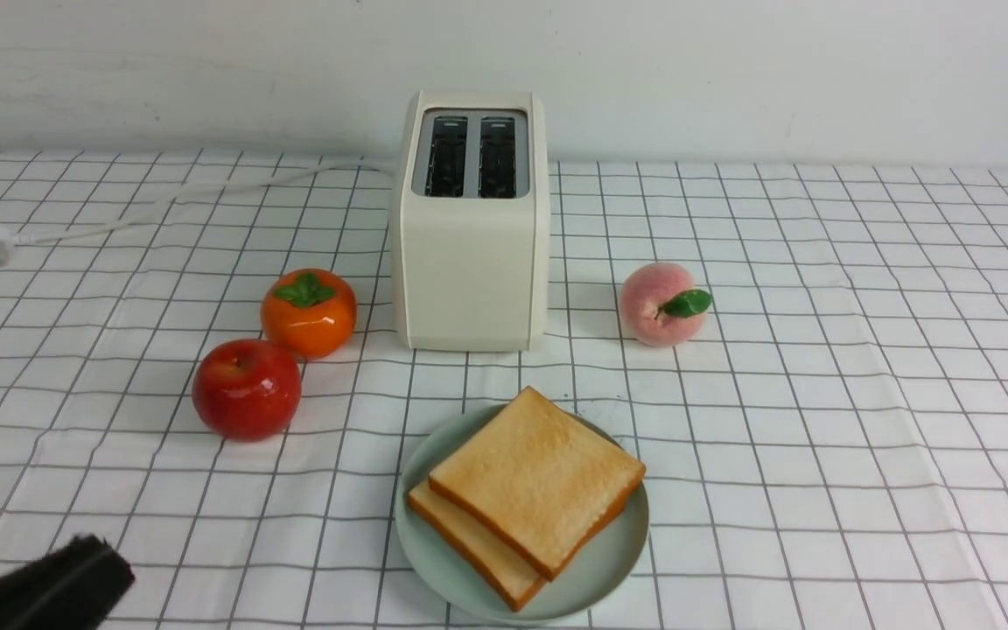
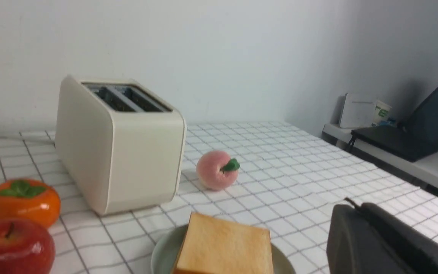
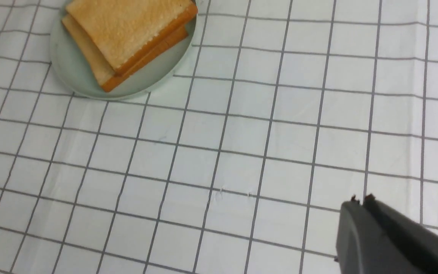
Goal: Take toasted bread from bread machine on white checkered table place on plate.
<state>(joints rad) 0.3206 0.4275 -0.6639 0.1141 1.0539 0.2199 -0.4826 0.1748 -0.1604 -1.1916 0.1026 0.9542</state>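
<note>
Status: we read the task as done; only parking the arms is left.

- Tabletop (image 1: pixel 819 437): carries everything.
- Toaster (image 1: pixel 469 245): upright, far ahead of the left tool (image 1: pixel 75 573). Both slots look dark and empty in the front and left wrist views, so there is nothing more to pull.
- Plate (image 1: pixel 618 542): nearer than the toaster, ahead of the left tool and off toward the right-arm side, and well apart from the right tool (image 3: pixel 360 199).
- Toast (image 1: pixel 539 477): both slices are on the plate, stacked flat. The upper one sits skewed over the lower, with one corner reaching about to the rim.
- Apple (image 1: pixel 246 389) and persimmon (image 1: pixel 309 312): between the left tool and the toaster, just beside each other.
- Peach (image 1: pixel 661 304): beyond the toaster on the right-arm side.
- Left tool: raised at the near edge, jaws look closed, holding nothing.
- Right tool: seen only in its own wrist view, over bare cloth, jaws together, also empty.

We'd call the stack stable enough. Our only concern is the skewed upper slice, and we see no need to regrip it.
</note>
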